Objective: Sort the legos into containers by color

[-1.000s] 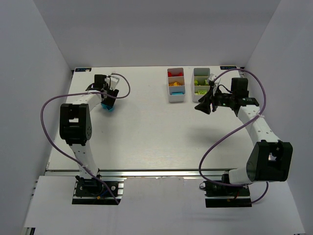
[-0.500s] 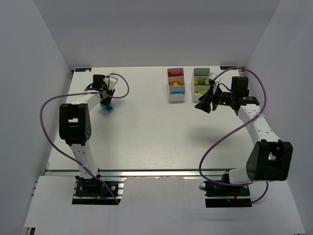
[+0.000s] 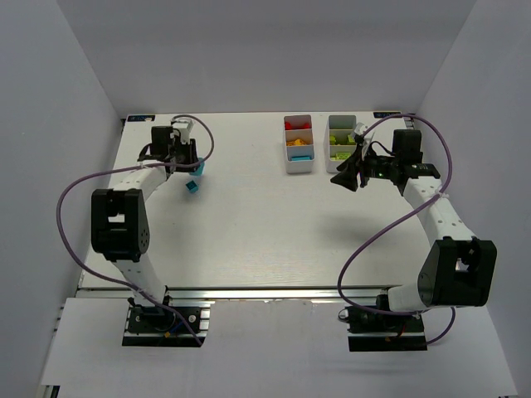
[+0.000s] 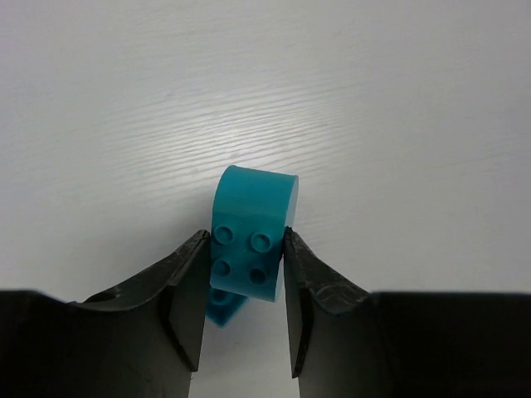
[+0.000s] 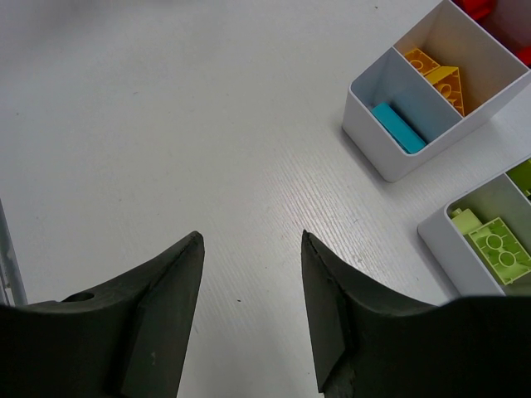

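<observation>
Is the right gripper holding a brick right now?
No, the right gripper stands open, with only the table showing between its jaws.

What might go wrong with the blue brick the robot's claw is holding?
The left claw pinches the cyan brick only near one end, so it might twist or slip out. The bin holding cyan sits far across the table, so a long carry lies ahead. A second cyan piece lies right below and might get bumped.
</observation>
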`<state>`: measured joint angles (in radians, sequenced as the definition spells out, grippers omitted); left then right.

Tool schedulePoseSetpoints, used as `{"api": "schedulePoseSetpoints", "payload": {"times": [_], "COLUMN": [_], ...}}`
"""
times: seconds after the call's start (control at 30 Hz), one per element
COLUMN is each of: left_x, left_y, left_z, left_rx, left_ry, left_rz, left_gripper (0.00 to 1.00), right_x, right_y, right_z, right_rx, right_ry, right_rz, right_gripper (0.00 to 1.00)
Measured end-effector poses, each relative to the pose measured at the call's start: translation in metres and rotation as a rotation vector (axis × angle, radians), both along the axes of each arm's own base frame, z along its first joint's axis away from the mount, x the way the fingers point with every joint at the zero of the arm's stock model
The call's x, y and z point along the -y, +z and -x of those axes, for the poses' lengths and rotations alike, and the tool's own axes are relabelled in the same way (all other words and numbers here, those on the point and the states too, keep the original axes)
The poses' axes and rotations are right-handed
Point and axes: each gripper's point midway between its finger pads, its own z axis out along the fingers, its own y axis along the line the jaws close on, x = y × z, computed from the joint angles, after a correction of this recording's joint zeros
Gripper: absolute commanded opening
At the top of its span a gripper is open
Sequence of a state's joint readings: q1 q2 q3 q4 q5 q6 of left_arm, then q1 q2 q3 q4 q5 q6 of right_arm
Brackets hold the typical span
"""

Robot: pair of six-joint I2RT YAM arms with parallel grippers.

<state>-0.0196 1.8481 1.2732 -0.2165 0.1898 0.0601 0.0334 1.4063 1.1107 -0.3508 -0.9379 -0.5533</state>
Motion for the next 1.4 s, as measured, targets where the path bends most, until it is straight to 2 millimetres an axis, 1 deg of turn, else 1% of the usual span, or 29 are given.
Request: {"api": "schedulePoseSetpoints", "payload": {"times": [0.1, 0.17, 0.23, 0.4, 0.47, 0.57, 0.6, 0.67, 0.73, 0.77, 0.83, 0.87, 0.93, 1.03, 1.2, 1.4], "left_x": [0.034, 0.066, 0.108, 0.213, 0.248, 0.287, 0.296, 0.311, 0.321, 0.325, 0.333, 0.337, 0.342, 0.348, 0.356, 0.358], "left_y": [0.03, 0.05, 0.063, 0.077, 0.083, 0.089, 0.089, 0.088, 0.086, 0.083, 0.083, 0.084, 0.086, 0.087, 0.083, 0.073], "left_z": [0.007, 0.007, 0.012, 0.04, 0.045, 0.044, 0.042, 0.039, 0.036, 0.034, 0.028, 0.023, 0.011, -0.006, -0.027, -0.034], "left_rx": [0.072, 0.117, 0.145, 0.153, 0.171, 0.201, 0.212, 0.239, 0.272, 0.284, 0.317, 0.338, 0.38, 0.439, 0.491, 0.506], "left_ry": [-0.036, -0.093, -0.177, -0.396, -0.473, -0.551, -0.569, -0.596, -0.618, -0.625, -0.639, -0.644, -0.646, -0.642, -0.629, -0.631], "left_rz": [0.115, 0.181, 0.238, 0.325, 0.342, 0.346, 0.343, 0.326, 0.303, 0.291, 0.267, 0.256, 0.235, 0.204, 0.156, 0.1], "left_gripper": [0.02, 0.02, 0.02, 0.02, 0.02, 0.01, 0.01, 0.01, 0.02, 0.02, 0.01, 0.01, 0.01, 0.01, 0.01, 0.02], "right_x": [0.0, 0.0, 0.0, 0.0, 0.0, 0.0, 0.001, 0.001, 0.001, 0.001, 0.001, 0.001, 0.001, 0.001, 0.001, 0.001], "right_y": [0.001, 0.003, 0.004, 0.009, 0.011, 0.014, 0.015, 0.015, 0.015, 0.015, 0.015, 0.015, 0.015, 0.015, 0.015, 0.017], "right_z": [0.0, 0.002, 0.004, 0.007, 0.008, 0.012, 0.013, 0.015, 0.017, 0.017, 0.017, 0.017, 0.017, 0.017, 0.018, 0.018], "right_rx": [0.004, 0.009, 0.013, 0.03, 0.038, 0.049, 0.053, 0.058, 0.06, 0.059, 0.059, 0.059, 0.061, 0.059, 0.061, 0.068], "right_ry": [0.0, 0.0, 0.0, 0.0, 0.0, 0.0, 0.0, 0.0, 0.001, 0.001, 0.001, 0.001, 0.002, 0.002, 0.002, 0.002], "right_rz": [0.0, -0.001, -0.001, -0.002, -0.001, -0.001, -0.001, -0.001, 0.0, 0.0, 0.0, 0.0, 0.001, 0.0, 0.001, 0.0], "right_gripper": [0.56, 0.56, 0.56, 0.56, 0.55, 0.52, 0.5, 0.48, 0.39, 0.27, 0.15, 0.07, 0.01, 0.0, 0.0, 0.01]}}
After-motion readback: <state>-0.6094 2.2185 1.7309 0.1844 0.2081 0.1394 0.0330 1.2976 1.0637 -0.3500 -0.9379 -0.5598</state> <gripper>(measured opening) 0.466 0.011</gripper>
